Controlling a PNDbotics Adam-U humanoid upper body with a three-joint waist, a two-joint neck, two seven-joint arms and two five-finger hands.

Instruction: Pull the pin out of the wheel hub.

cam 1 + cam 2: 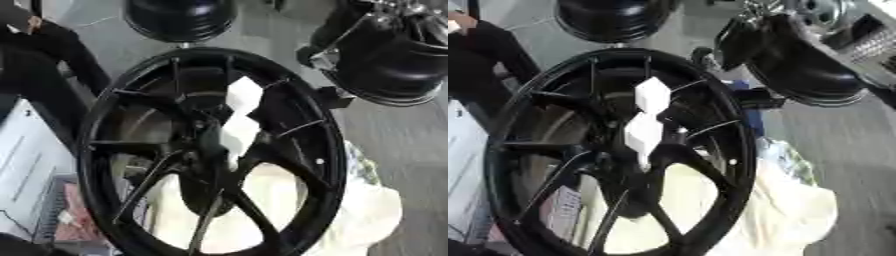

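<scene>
A large black wheel hub [210,150] stands close before the robot, on pale cloth [367,210]. Two white blocks [647,117], perhaps the pin, sit by its centre. No robot hand shows, so I cannot tell their state. The hub looks heavy and rigid; the white piece looks small, best pinched at its outer end. The right eye view also shows a mesh basket [872,42].

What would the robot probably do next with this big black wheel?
Probably bring a hand down to the white piece at the middle of the wheel hub. Neither hand is visible yet, and that piece sticks up untouched among the spokes.
</scene>
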